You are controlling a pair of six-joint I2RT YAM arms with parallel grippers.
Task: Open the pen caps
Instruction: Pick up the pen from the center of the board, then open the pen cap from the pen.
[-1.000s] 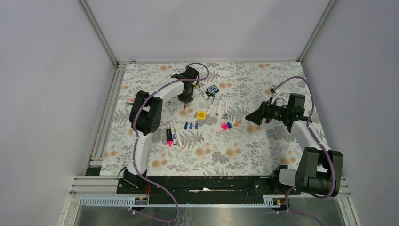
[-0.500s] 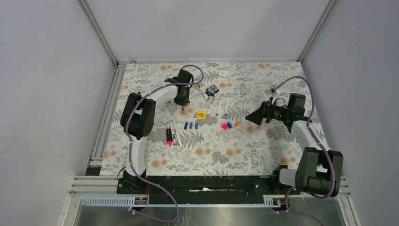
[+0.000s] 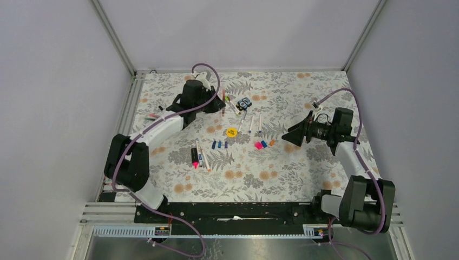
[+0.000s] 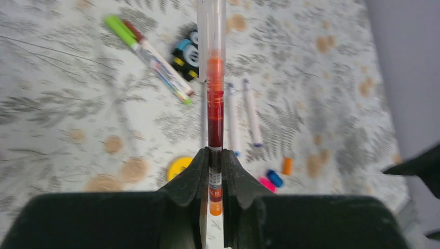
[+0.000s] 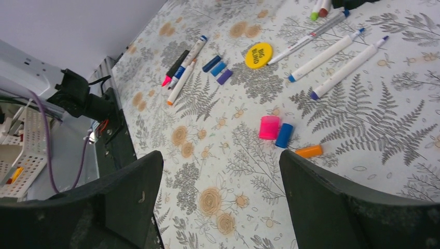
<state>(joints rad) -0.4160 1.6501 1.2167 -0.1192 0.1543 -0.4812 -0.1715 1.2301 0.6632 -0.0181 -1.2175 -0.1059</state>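
Observation:
My left gripper (image 4: pixel 215 155) is shut on a pen (image 4: pixel 215 104) with a red-and-orange barrel and a clear cap end pointing away; in the top view the gripper (image 3: pixel 212 104) holds it above the table's far left-centre. My right gripper (image 5: pixel 220 155) is open and empty, hovering right of centre (image 3: pixel 289 135). Loose caps lie on the cloth: pink (image 5: pixel 269 127), blue (image 5: pixel 284 135), orange (image 5: pixel 309 151), and three blue and purple ones (image 5: pixel 218 67). Two white pens (image 5: pixel 332 54) lie beyond them. A green pen and a brown pen (image 4: pixel 150 52) lie at the back centre.
A flat yellow disc (image 3: pixel 231 131) lies mid-table. A black-and-blue block (image 3: pixel 245 103) sits behind it. A pink-and-black highlighter (image 3: pixel 194 157) and two thin pens (image 3: pixel 203 155) lie front left. Several pens lie near the left rail.
My left gripper has moved back and slightly right, and its wrist has turned from pointing down to a slant, lifting the pen off the cloth. The right gripper has hardly moved.

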